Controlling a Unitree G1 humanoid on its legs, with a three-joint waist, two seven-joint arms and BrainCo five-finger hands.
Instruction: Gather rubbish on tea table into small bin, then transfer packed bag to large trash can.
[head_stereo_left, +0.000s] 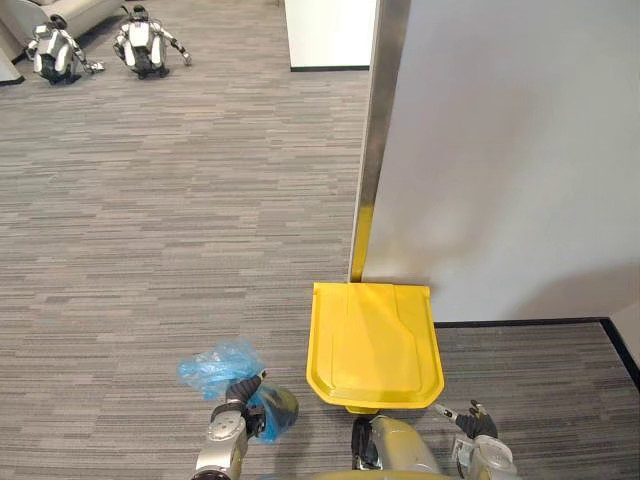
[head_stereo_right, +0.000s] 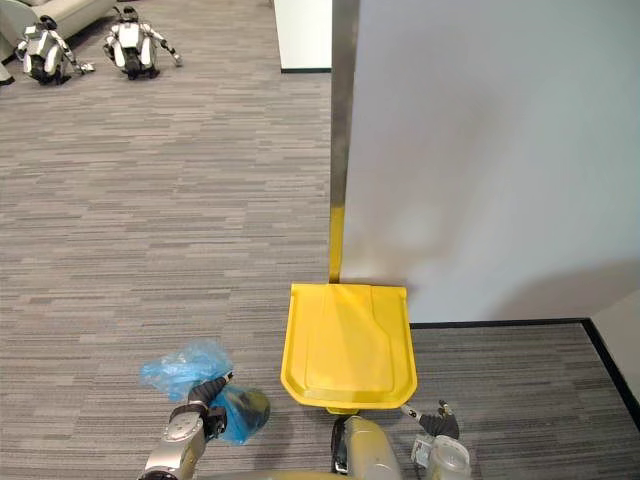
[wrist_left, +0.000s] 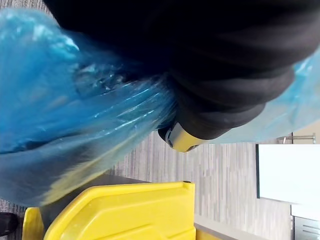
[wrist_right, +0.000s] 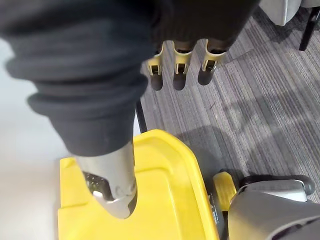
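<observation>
Left hand, 7 o'clock, clenched on the blue bag; right hand, 5 o'clock, fingers loose.

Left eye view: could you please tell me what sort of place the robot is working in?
Probably an office or lab: grey striped carpet, a white partition wall with a metal post, and a yellow-lidded trash can against it. Two other robots sit on the floor beyond.

Blue bag is thin, crinkly see-through plastic, yellow bin lid is smooth, slightly shiny hard plastic. Floor is matt ribbed carpet, post is brushed metal.
</observation>
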